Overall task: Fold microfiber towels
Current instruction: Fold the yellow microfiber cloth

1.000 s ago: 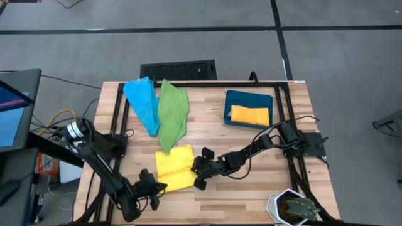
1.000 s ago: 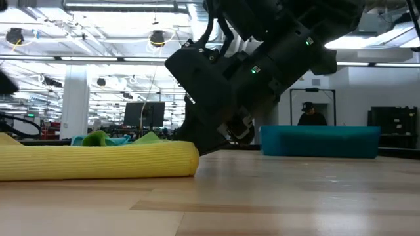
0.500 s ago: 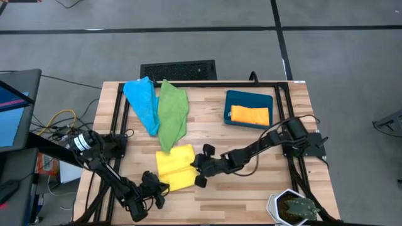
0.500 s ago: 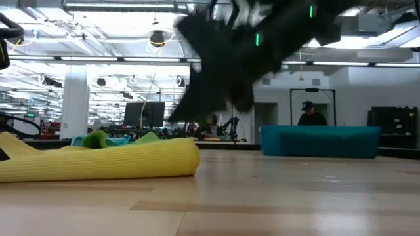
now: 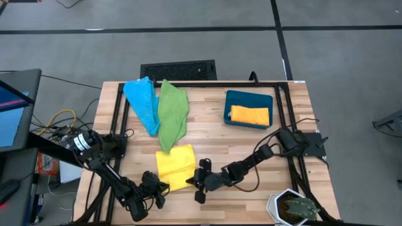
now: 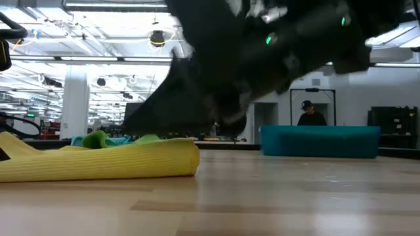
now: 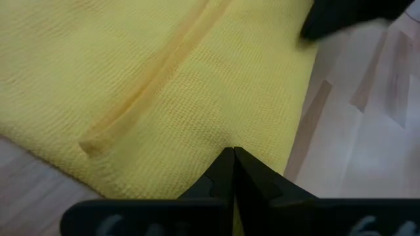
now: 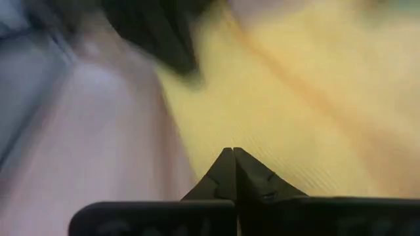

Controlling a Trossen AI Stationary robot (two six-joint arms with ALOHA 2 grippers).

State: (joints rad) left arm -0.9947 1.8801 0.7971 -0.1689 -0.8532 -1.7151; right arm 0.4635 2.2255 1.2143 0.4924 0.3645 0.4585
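Currently I list the table as follows.

Yellow towel: lower centre-left of the high view, folded into a near rectangle, its long axis running roughly from top to bottom of the frame. In the low view it lies flat at the left, one rounded folded edge facing frame right. Both wrist views show a raised hem ridge crossing the weave on a diagonal.

Left gripper: at the towel's lower left edge in the high view; the left wrist view shows its jaws pressed together at the cloth's edge, though I cannot tell whether any cloth is pinched.

Right gripper: just beside the towel's lower right edge; the right wrist view is smeared but shows the jaws together over yellow cloth. The low view gives only a dark blurred arm mass overhead.

Green towel and light blue towel: upper left, long axes roughly top to bottom, unfolded, green overlapping blue.

Orange towel: folded, inside the teal bin, upper right; the low view shows the bin's wall only.

Potted plant: lower right corner.

Person: far background of the low view, right of centre.
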